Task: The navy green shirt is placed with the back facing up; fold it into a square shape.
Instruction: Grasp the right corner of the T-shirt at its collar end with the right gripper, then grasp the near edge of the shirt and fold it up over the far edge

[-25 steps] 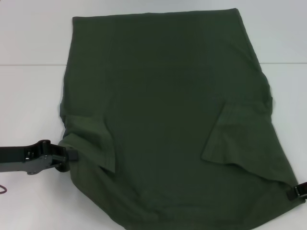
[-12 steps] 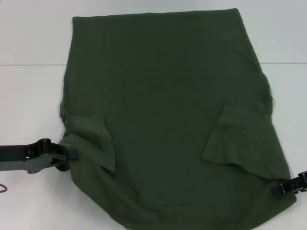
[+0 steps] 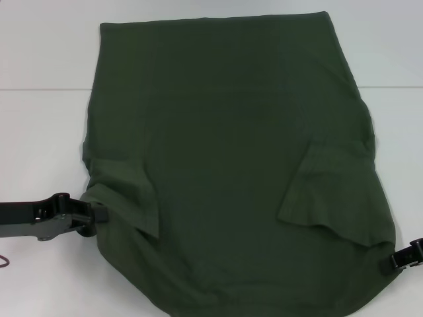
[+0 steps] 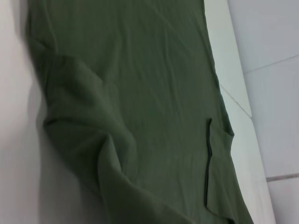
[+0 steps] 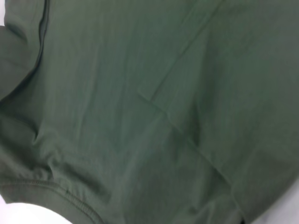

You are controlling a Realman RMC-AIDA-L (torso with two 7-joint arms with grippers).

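Observation:
The navy green shirt (image 3: 225, 152) lies flat on the white table, plain side up, with both sleeves folded in over the body. Its cloth fills the left wrist view (image 4: 140, 116) and the right wrist view (image 5: 149, 107). My left gripper (image 3: 94, 214) is at the shirt's near left edge, shut on the cloth, which bunches up around it. My right gripper (image 3: 398, 259) sits at the shirt's near right corner, against the shoulder, mostly cut off by the picture's edge.
The white table (image 3: 39, 145) shows bare on both sides of the shirt and beyond it. A seam line (image 3: 39, 89) crosses the surface at the far left. A thin dark cord (image 3: 5, 261) lies at the near left edge.
My right gripper has moved in towards the shirt's near right corner, and the cloth edge there has pulled in and rounded. The left gripper has not moved.

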